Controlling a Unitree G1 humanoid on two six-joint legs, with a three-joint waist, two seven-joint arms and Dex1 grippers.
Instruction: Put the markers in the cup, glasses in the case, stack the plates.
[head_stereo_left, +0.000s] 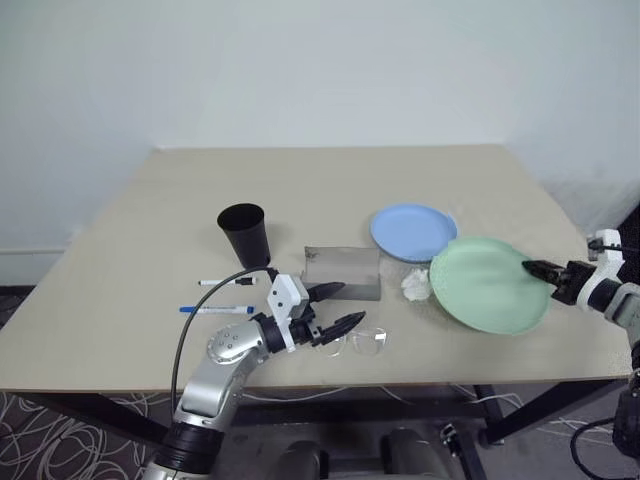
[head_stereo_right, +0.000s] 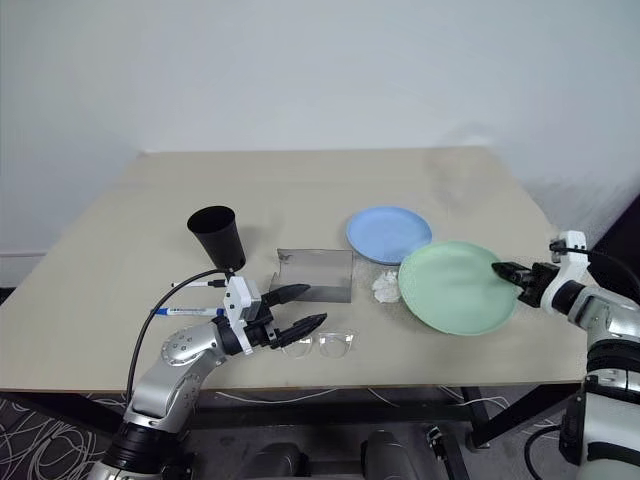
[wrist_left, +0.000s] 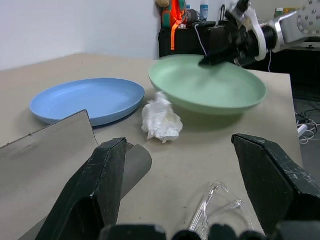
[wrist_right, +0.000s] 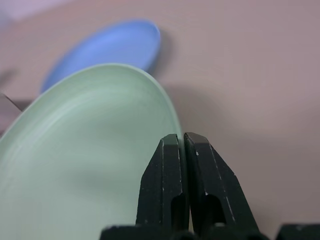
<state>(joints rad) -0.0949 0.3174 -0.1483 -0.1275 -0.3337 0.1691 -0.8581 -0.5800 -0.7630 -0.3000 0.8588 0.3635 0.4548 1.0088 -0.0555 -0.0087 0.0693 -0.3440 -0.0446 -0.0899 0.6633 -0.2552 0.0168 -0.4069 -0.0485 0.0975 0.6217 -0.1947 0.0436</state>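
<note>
1. The right gripper (head_stereo_left: 540, 270) has its fingers clamped on the rim of the mint green plate (head_stereo_left: 487, 284), near the desk's (head_stereo_left: 120, 280) right edge; the plate is tilted, its gripped side lifted
2. The light blue plate (head_stereo_left: 412, 231) lies flat just behind the green one, toward the middle of the desk
3. A crumpled white tissue (head_stereo_left: 415, 285) sits between the green plate and the grey case (head_stereo_left: 343, 272)
4. The left gripper (head_stereo_left: 334, 307) hovers near the front edge, fingers wide apart, with the glasses (head_stereo_left: 360, 341) just beside it
5. The black cup (head_stereo_left: 244, 234) stands upright left of the case; the black-capped marker (head_stereo_left: 226, 281) and blue-capped marker (head_stereo_left: 215, 309) lie in front of it
</note>
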